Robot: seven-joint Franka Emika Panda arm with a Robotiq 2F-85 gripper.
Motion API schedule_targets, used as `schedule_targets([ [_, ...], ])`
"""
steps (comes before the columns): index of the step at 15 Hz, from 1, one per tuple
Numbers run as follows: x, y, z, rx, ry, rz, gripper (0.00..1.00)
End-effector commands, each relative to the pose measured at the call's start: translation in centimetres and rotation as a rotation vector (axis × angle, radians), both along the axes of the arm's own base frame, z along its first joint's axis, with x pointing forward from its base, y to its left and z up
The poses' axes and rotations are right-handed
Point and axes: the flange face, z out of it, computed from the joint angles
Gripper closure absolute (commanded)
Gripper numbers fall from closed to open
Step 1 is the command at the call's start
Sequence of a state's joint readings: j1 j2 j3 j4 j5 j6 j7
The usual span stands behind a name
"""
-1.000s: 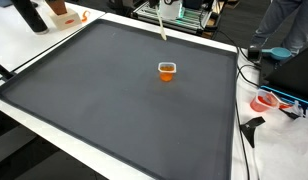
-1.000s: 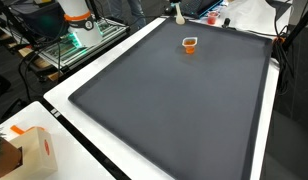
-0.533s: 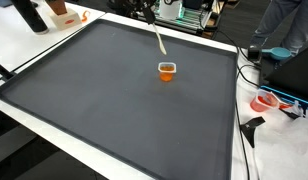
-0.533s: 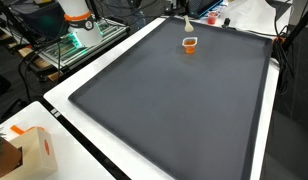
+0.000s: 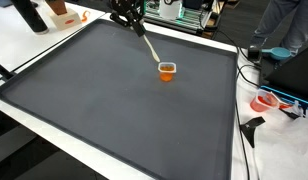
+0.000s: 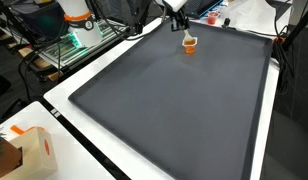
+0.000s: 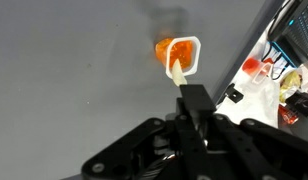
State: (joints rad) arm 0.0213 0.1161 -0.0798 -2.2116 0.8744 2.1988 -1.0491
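Observation:
A small orange cup (image 5: 167, 70) with a white rim stands on the black mat (image 5: 114, 100) toward its far side; it also shows as the cup (image 6: 189, 43) and the cup (image 7: 177, 52). My gripper (image 5: 128, 14) hangs above the mat's far edge, shut on a pale thin stick (image 5: 148, 47) that slants down to the cup's rim. In the wrist view the stick (image 7: 179, 74) runs from between the closed black fingers (image 7: 194, 104) into the cup's mouth. The gripper (image 6: 175, 9) sits just above the cup in an exterior view.
The mat lies on a white table (image 5: 24, 45). An orange-and-white box (image 5: 64, 14) and a dark object stand at one far corner. Red items (image 5: 266, 101) and cables lie off the mat's side. A paper bag (image 6: 32, 150) sits near one corner.
The gripper has come down into both exterior views, and the stick's tip has travelled from the mat's far edge to the cup's rim. The cup has not moved.

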Motion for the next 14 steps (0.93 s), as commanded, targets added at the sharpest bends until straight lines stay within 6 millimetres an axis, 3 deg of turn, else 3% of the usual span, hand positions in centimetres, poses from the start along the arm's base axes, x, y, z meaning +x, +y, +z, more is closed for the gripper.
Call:
schedule_targets([
  [1, 0.8, -1.3, -1.6, 0.087, 0.022, 0.034, 0.97],
  [8, 0.8, -3.3, -3.9, 0.164, 0.087, 0.004, 0.97],
  [14, 0.7, -3.8, -4.5, 0.243, 0.169, -0.036, 0.97],
])
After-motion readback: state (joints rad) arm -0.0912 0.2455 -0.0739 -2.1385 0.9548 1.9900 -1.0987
